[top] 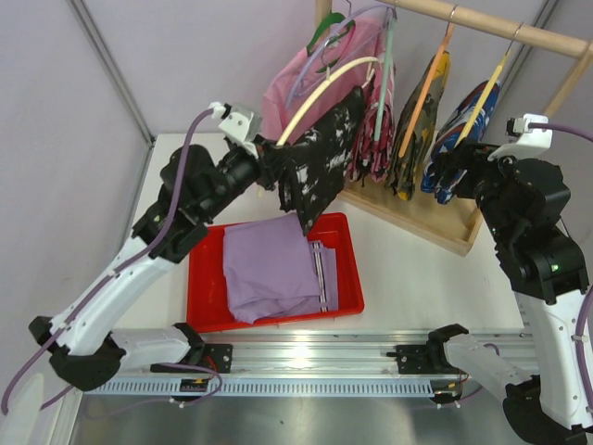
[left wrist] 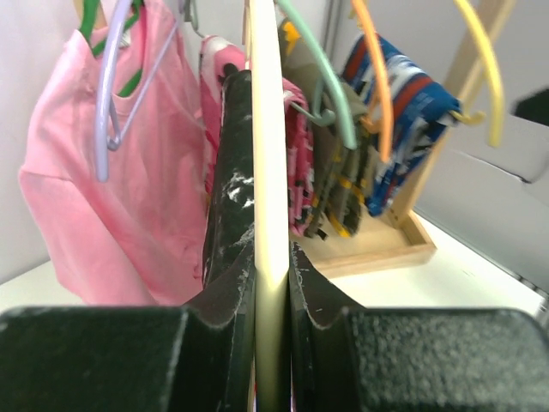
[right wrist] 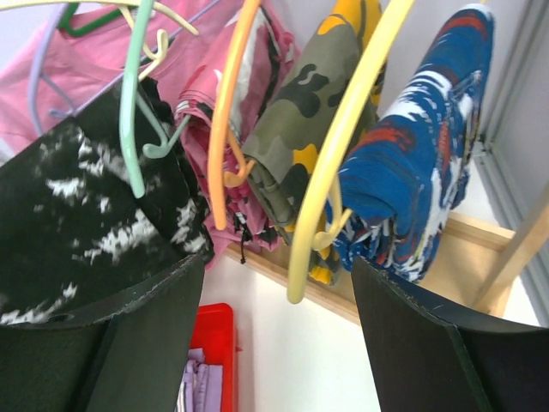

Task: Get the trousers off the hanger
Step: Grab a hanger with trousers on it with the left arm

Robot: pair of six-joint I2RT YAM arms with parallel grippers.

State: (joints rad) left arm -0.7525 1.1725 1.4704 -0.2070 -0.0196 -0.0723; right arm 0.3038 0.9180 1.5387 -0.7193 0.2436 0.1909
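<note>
Your left end effector (top: pixel 267 159) is clamped on the lower end of the cream hanger (top: pixel 320 91). The black speckled trousers (top: pixel 320 167) are draped over that hanger, right beside the fingers. The lavender trousers (top: pixel 273 264) lie loosely folded in the red tray (top: pixel 202 301) on the counter (top: pixel 417 264). Your right end effector (top: pixel 452 167) has its fingers apart and holds nothing, close to the yellow hanger (right wrist: pixel 343 146)

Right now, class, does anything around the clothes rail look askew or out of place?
Yes. The cream hanger slants sideways, unlike the mint, orange and yellow hangers, which hang straight, because the left gripper is clamped on it. The black speckled trousers sag bunched from it.
</note>
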